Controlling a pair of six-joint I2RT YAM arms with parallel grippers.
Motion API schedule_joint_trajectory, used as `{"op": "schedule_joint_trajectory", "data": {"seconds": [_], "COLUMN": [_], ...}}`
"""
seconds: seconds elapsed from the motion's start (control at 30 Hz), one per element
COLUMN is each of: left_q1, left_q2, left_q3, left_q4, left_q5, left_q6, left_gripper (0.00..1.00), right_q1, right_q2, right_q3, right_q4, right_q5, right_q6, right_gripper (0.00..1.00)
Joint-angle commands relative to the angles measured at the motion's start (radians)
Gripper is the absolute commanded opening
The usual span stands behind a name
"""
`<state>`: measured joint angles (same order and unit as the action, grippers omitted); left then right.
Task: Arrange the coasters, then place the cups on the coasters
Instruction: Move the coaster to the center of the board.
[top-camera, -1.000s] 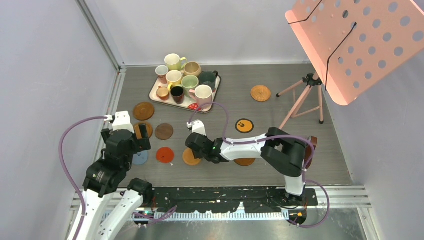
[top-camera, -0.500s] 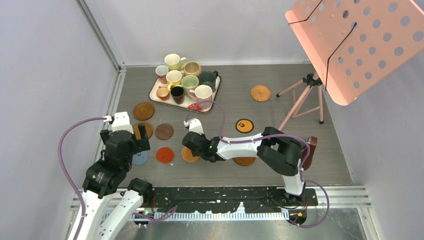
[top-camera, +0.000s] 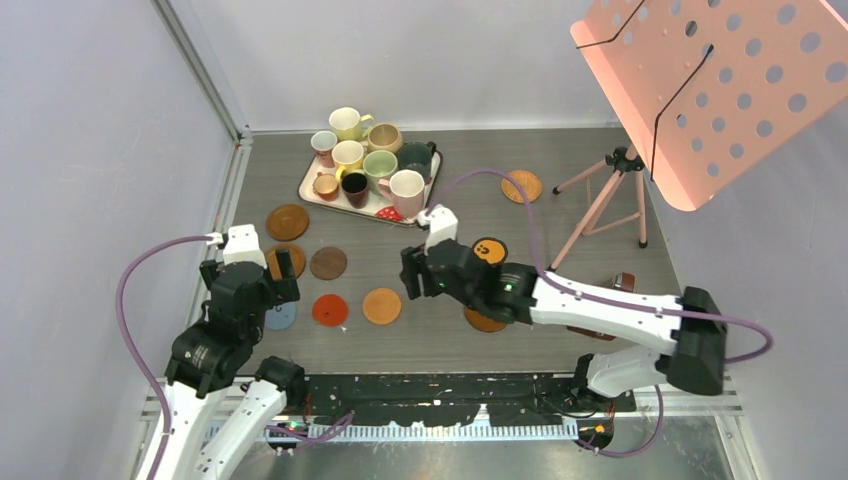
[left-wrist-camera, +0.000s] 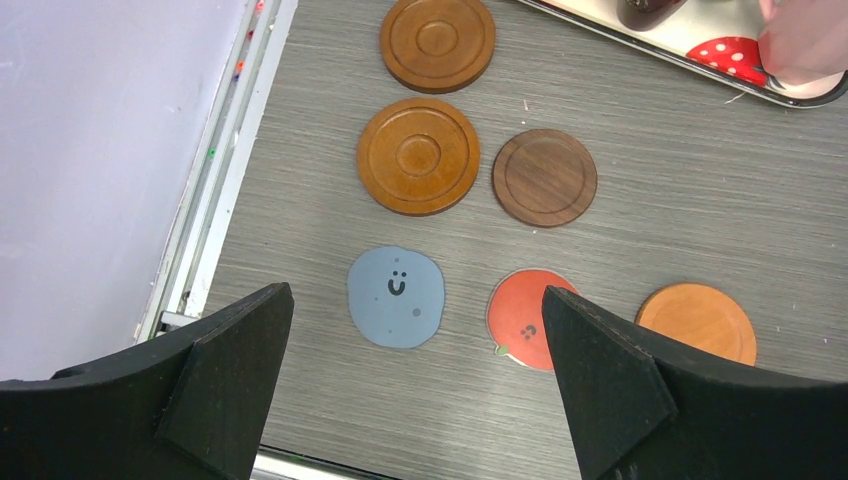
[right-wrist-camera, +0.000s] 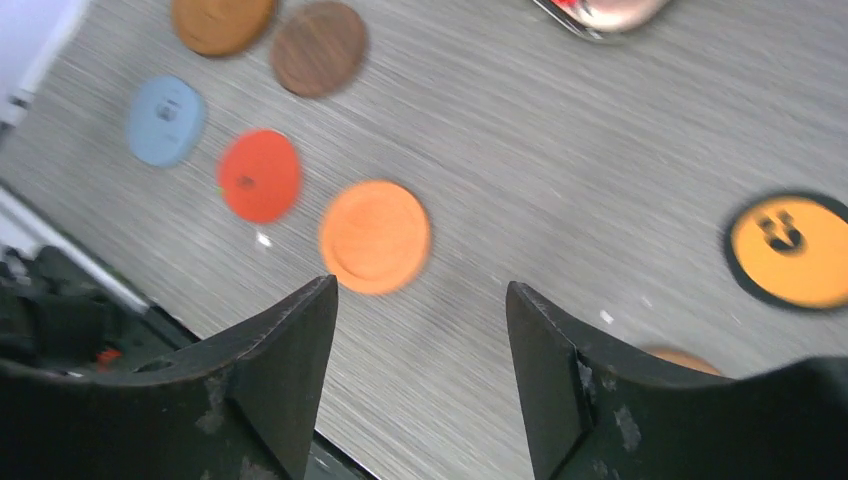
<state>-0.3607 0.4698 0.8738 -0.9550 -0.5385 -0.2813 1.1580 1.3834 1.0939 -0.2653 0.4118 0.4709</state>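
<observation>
Orange coaster (right-wrist-camera: 375, 237) lay flat on the table (top-camera: 480, 150) near the right gripper (right-wrist-camera: 420, 290), jaws apart, empty; left gripper (left-wrist-camera: 415, 295) gaped wide, empty.

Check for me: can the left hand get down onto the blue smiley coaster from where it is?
Probably yes. The left hand hangs open right above the blue smiley coaster, which lies bare and apart from the red coaster beside it.

Left arm (top-camera: 222, 325) and right arm (top-camera: 600, 305) wearing white shells over black joints, mauve cable (top-camera: 122, 290) looping out at nine o'clock, right gripper (right-wrist-camera: 420, 288) fingers (right-wrist-camera: 270, 400) showing pale scuffs
</observation>
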Motion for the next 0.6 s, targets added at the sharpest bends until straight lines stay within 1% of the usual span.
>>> {"op": "schedule_joint_trajectory", "data": {"seconds": [0.0, 0.07, 0.17, 0.3, 0.37, 0.57], "left_q1": [-0.001, -0.001, -0.001, -0.001, -0.001, -0.001], "left_q2": [-0.02, -0.023, -0.018, -0.019, -0.026, -0.031], "left_q3": [-0.002, -0.003, -0.004, -0.002, -0.005, -0.007], "left_q4": [0.018, 0.023, 0.025, 0.021, 0.02, 0.016], "left_q5": [-0.024, -0.018, -0.005, 0.003, 0.008, 0.006], "left_q6": [-0.004, -0.003, -0.002, -0.004, -0.004, -0.006], "left_gripper": [0.99, 0.99, 0.99, 0.99, 0.99, 0.99], "right_q1": [-0.038, -0.071, -0.124, -0.162, -0.172, -0.176], "right_q2": [-0.109, -0.167, -0.216, -0.207, -0.196, -0.124], "right_q3": [-0.155, -0.212, -0.279, -0.334, -0.365, -0.402], "right_q4": [-0.165, -0.176, -0.177, -0.159, -0.12, -0.024], "right_q5": [0.058, 0.048, 0.017, -0.036, -0.072, -0.103], "right_q6": [0.036, 0.048, 0.047, 0.049, 0.061, 0.076], "right_gripper": [0.71, 0.73, 0.69, 0.65, 0.64, 0.6]}}
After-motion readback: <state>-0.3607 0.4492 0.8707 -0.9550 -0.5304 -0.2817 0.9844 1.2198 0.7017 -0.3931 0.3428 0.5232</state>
